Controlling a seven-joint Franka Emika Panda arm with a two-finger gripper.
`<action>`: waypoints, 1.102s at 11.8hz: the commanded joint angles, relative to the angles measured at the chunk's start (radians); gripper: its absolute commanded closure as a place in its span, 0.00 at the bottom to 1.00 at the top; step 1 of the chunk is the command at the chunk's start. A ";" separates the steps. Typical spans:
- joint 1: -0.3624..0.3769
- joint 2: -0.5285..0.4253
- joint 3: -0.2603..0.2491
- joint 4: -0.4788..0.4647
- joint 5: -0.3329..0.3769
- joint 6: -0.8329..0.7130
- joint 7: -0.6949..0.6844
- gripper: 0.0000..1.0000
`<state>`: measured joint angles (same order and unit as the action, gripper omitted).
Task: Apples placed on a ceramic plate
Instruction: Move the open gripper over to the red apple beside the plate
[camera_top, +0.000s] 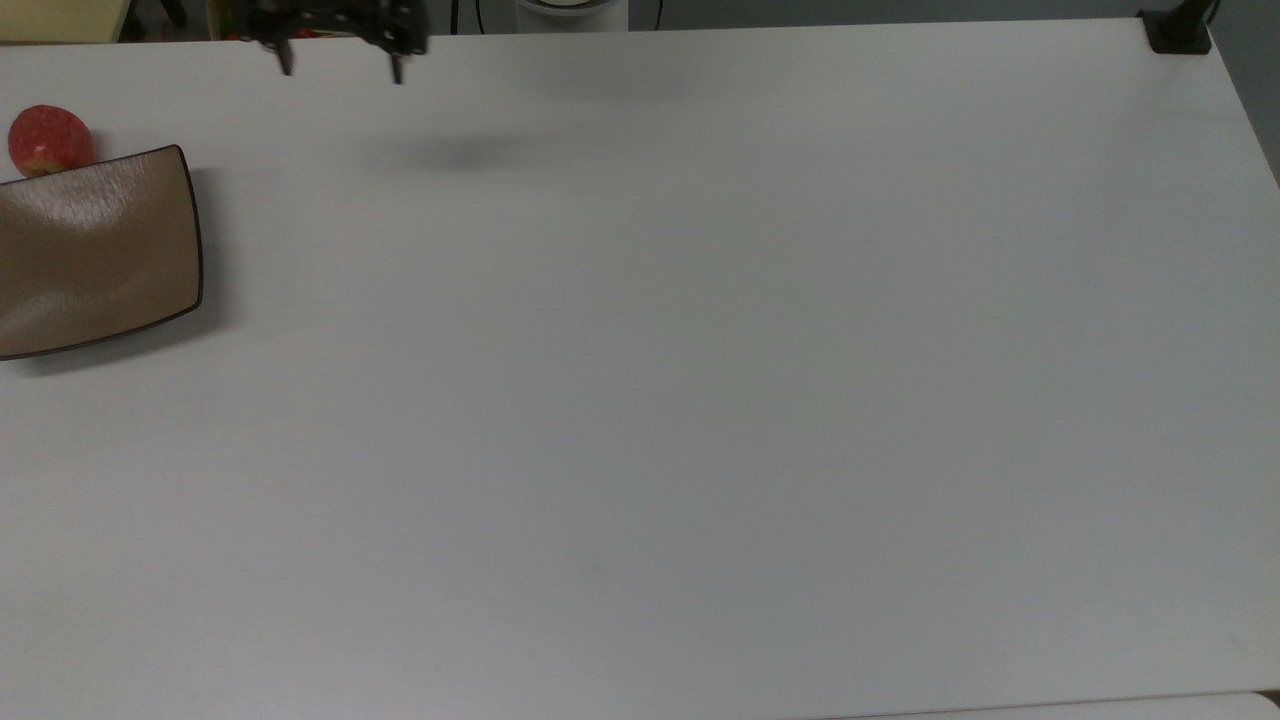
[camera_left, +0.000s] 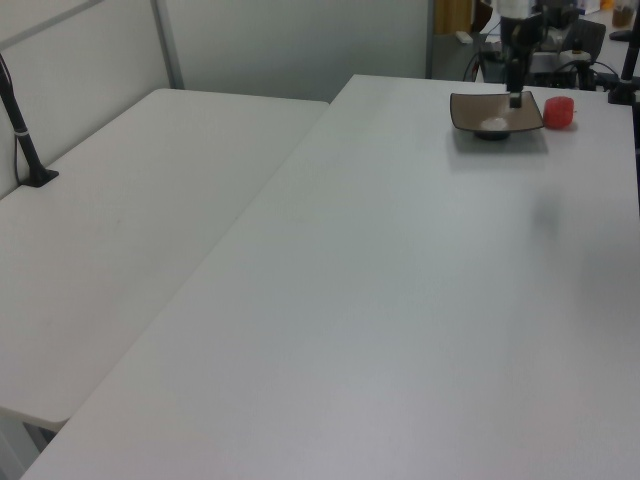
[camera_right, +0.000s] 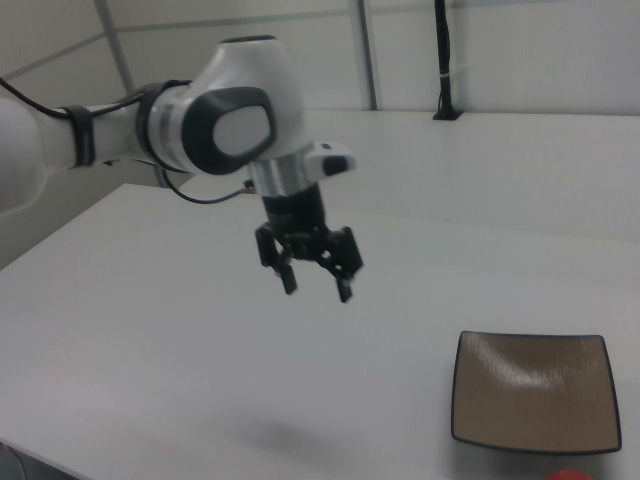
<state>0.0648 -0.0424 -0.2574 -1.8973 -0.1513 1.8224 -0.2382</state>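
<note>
A small red apple (camera_top: 48, 140) lies on the white table just beyond the far corner of the taupe-brown squarish plate (camera_top: 95, 250), at the top view's left edge. In the left view the apple (camera_left: 559, 111) sits to the right of the plate (camera_left: 496, 111). The right view has the plate (camera_right: 532, 391) bare, with a sliver of the apple (camera_right: 571, 475) at the bottom edge. My gripper (camera_top: 340, 68) hangs open and empty above the table, to the right of the apple in the top view; in the right view the gripper (camera_right: 316, 290) is up and left of the plate.
The white table (camera_top: 700, 400) stretches wide to the top view's right. A black clamp post (camera_top: 1178, 30) stands at its far right corner. Colourful items (camera_top: 240, 20) lie beyond the far edge. A second table (camera_left: 120, 220) adjoins on the left view's left.
</note>
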 joint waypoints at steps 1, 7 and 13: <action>0.007 -0.034 -0.173 -0.048 -0.031 0.052 -0.249 0.00; -0.031 0.018 -0.367 -0.095 -0.040 0.310 -0.525 0.00; -0.172 0.254 -0.356 -0.083 -0.036 0.558 -0.529 0.00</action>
<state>-0.0701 0.1178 -0.6223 -1.9823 -0.1791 2.2748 -0.7468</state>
